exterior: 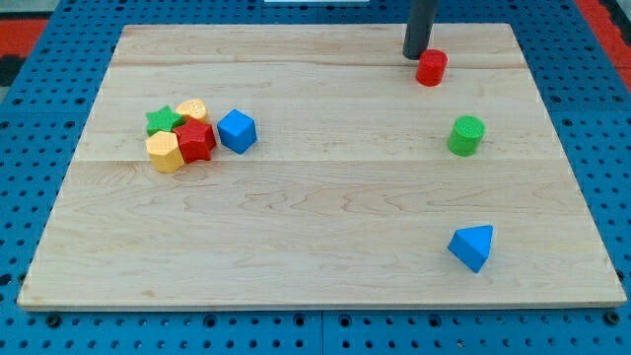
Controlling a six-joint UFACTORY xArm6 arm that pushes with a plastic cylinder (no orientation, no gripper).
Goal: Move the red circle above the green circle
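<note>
The red circle (431,67) stands near the view's top right of the wooden board (315,247). The green circle (466,135) stands below it and a little to the right, a clear gap between them. My tip (415,56) is at the lower end of the dark rod, just left of the red circle and close against its upper left side.
A blue triangular block (472,247) lies at the lower right. At the left is a cluster: a green star (161,120), a yellow round block (192,109), a red block (195,141), a yellow block (165,151) and a blue cube (237,130).
</note>
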